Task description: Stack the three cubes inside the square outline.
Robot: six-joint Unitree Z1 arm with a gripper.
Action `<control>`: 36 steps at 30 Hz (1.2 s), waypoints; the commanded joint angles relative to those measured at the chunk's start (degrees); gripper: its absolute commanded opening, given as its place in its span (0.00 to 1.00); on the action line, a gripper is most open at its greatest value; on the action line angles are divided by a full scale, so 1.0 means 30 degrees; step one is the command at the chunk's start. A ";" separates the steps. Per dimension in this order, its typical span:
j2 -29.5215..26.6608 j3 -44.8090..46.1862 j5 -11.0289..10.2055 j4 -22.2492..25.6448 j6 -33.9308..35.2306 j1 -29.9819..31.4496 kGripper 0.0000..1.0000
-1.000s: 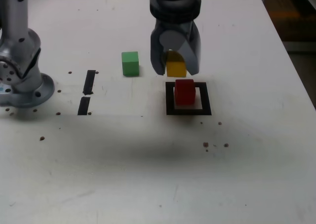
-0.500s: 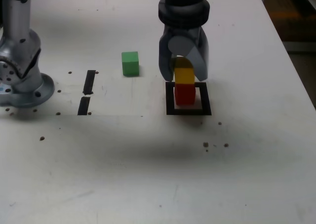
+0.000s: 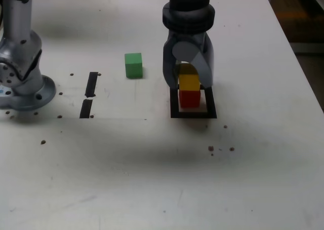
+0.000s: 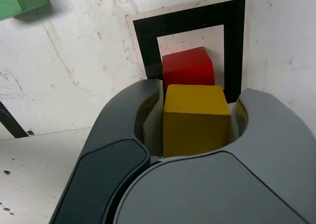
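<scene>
**Second cube on its way down**

We have the gripper (image 3: 188, 83) clamped on the yellow cube (image 3: 190, 81), jaws drawn in against its two sides, directly above the red cube (image 3: 190, 98) that sits inside the square outline (image 3: 174, 104). In the exterior view the yellow cube looks to be resting on the red one or just short of it — we cannot tell whether they touch. The wrist view shows the red cube (image 4: 188, 67) peeking out beyond the yellow cube (image 4: 196, 119), so the two seem roughly but perhaps not perfectly aligned.

We judge this to be the placing of the second cube. Next we would need to settle it squarely, open the jaws gently, and lift straight up — then fetch the green cube (image 3: 133, 65), which waits well apart toward the exterior view's left.
</scene>
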State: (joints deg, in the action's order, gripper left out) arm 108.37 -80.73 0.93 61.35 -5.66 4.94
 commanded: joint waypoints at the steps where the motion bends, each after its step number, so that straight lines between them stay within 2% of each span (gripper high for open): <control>1: 0.0096 0.0030 0.0063 -0.0030 0.0013 0.0023 0.20; 16: 0.0339 0.0197 0.0333 -0.0101 -0.0059 0.0023 0.43; 26: 0.0736 -0.0311 0.0343 -0.0034 -0.0277 0.0023 0.54; 36: 0.1083 -0.0743 0.0162 0.0174 -0.0280 -0.0069 0.56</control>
State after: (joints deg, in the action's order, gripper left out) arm 111.28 -82.76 1.65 61.71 -6.42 4.91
